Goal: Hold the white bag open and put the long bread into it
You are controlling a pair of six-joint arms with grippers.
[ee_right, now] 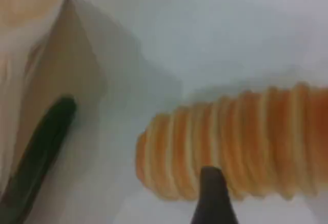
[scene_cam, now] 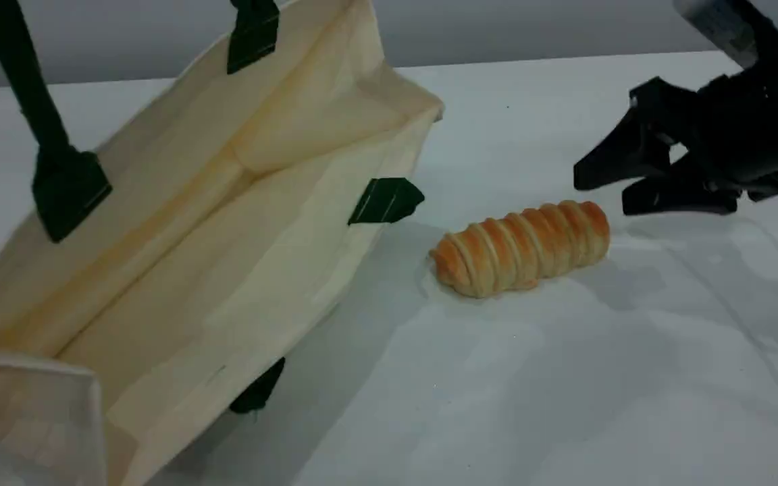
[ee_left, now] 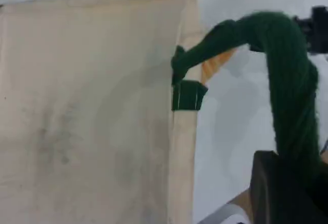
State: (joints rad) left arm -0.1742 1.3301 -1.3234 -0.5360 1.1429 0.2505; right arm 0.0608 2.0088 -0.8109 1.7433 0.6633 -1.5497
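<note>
The near part of the white desk (scene_cam: 531,378) lies bare, with faint creases in its cover. On the left stands the white bag (scene_cam: 240,223), its mouth wide open toward the camera, so the cream lining and the folded side panels show. Green fabric tabs (scene_cam: 386,200) sit on its rim, and a dark green rope handle (scene_cam: 21,74) rises from the far rim up out of the scene view.

Just right of the bag, apart from it, the long bread (scene_cam: 523,247) lies flat on the desk, its length running left to right, pale ridges winding across its golden-orange crust.

Beyond the bread's right end hangs the right gripper (scene_cam: 615,182), its fingers spread apart with nothing between them, above the desk and not touching the bread. In the right wrist view one dark fingertip (ee_right: 212,198) shows in front of the bread (ee_right: 241,147).

In the left wrist view the left gripper (ee_left: 287,193) is closed on the rope handle (ee_left: 287,75), which arches over from the tab on the bag's edge (ee_left: 187,95).
</note>
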